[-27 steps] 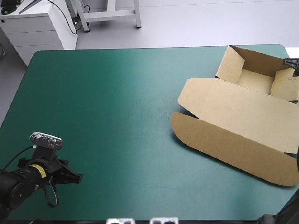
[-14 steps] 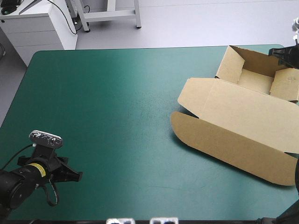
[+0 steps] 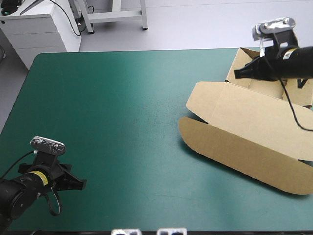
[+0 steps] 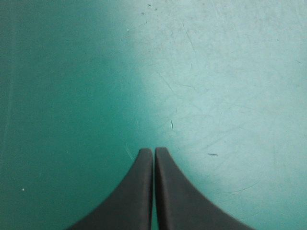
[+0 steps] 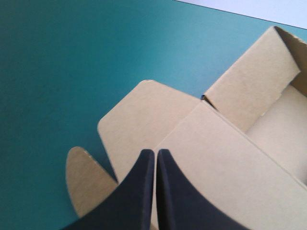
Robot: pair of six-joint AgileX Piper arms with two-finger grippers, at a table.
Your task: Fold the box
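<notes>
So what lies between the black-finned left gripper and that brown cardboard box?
Only bare teal-green cover separates left gripper and box; the high view shows it.

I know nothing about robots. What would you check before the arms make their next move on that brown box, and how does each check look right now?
1. Tray walls up: ok. The box's tray stands open, walls raised.
2. Lid free: ok. The lid slopes down from the top of the tray's wall, nothing on it.
3. Right gripper empty: ok. The right gripper is shut on nothing, above the lid by the tray's corner.
4. Right gripper off the board: ok. It is well above the cardboard.
5. Left gripper out of the way: ok. The left gripper is shut over bare cover, far from the box.
6. Whole box on the table: cannot tell; its right edge leaves the high view.
</notes>
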